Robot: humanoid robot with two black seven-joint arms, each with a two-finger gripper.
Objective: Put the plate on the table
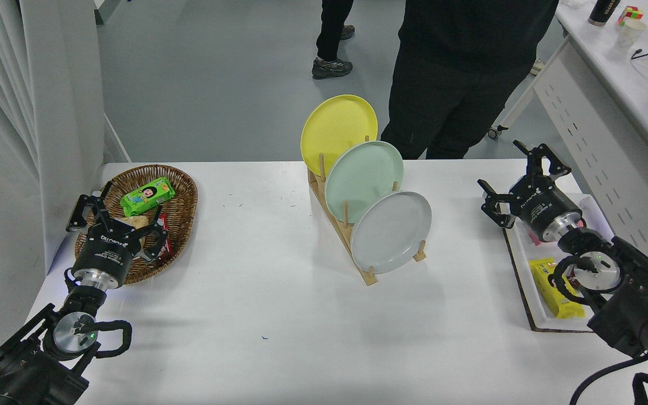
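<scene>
Centrally, the plate [391, 232], plain light grey, stands on edge in a wooden rack [367, 269] on the table [279, 315]. It takes the nearest slot, lowest in the frame. A mint plate [364, 181] stands behind it and a yellow plate [338, 134] behind that, each overlapping the next toward the upper left.

At the right of the frame the right gripper [515, 177] hovers with its fingers spread wide and nothing between them, well apart from the plate and pointing toward the upper left. Under its arm lies a white tray [526, 281] at the right edge of the table, holding a yellow packet [552, 287].

At the lower left the left gripper [113, 216] is parked over a wicker basket [180, 185], fingers spread and holding nothing. A green snack pack [147, 196] lies in the basket.

Beyond the far edge of the table, at the top of the frame, a person [459, 73] in dark clothes stands just behind the rack. A white desk [611, 112] runs along the upper right.
</scene>
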